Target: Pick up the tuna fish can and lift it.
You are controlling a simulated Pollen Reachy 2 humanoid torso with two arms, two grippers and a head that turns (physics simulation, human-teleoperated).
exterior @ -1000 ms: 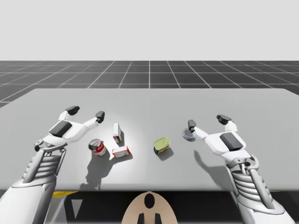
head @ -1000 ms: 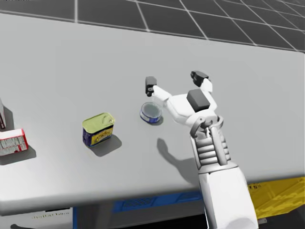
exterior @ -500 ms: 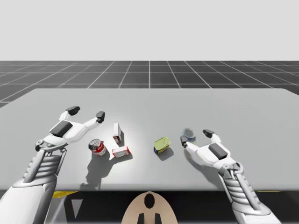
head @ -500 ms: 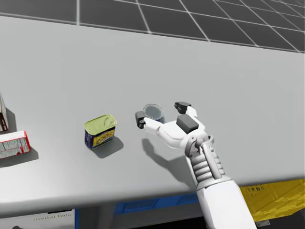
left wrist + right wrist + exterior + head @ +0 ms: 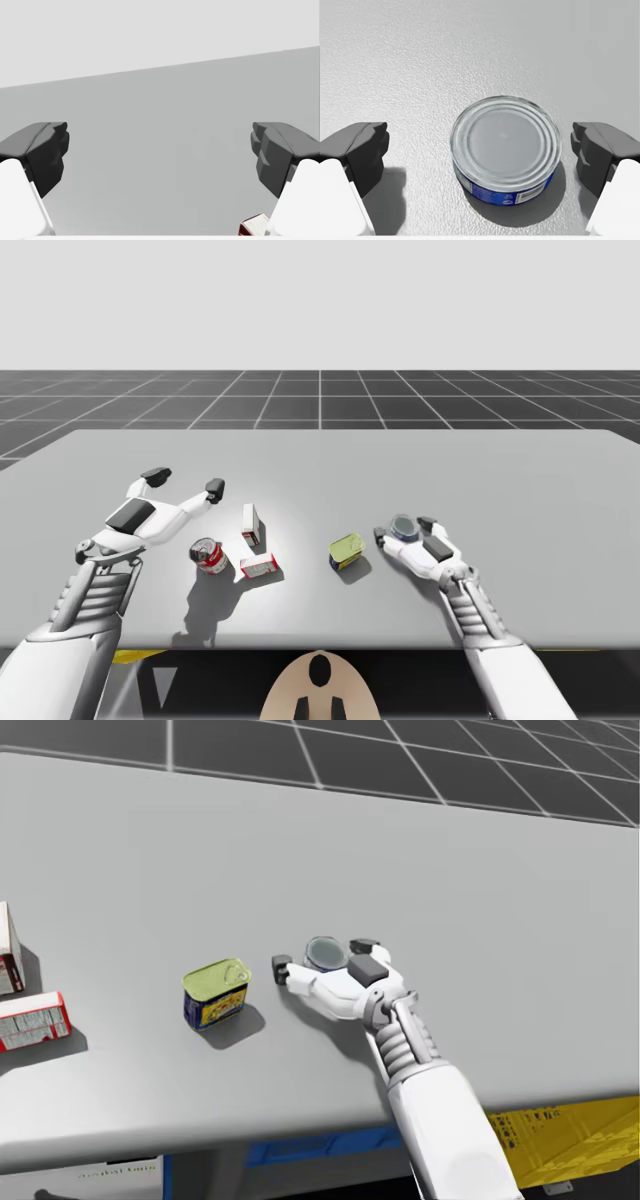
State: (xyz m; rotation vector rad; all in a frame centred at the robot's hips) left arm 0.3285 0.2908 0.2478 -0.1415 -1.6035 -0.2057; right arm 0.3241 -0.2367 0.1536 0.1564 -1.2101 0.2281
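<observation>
Right of centre on the table [image 5: 500, 455], the high view shows your right gripper [image 5: 403, 531] has dropped in from the right to straddle the tuna fish can [image 5: 404, 526]. Head view: its fingers [image 5: 281, 966] sit low, spread either side. Right wrist view: the can stands between them, untouched; closing looks next.

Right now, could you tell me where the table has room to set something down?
Bare: table's far strip, and right of my right hand. Crowded: red can, upright box and flat box by my left hand; tuna can near yellow can.

flat blue can [image 5: 506, 150], between spread claw [image 5: 480, 165]
</observation>
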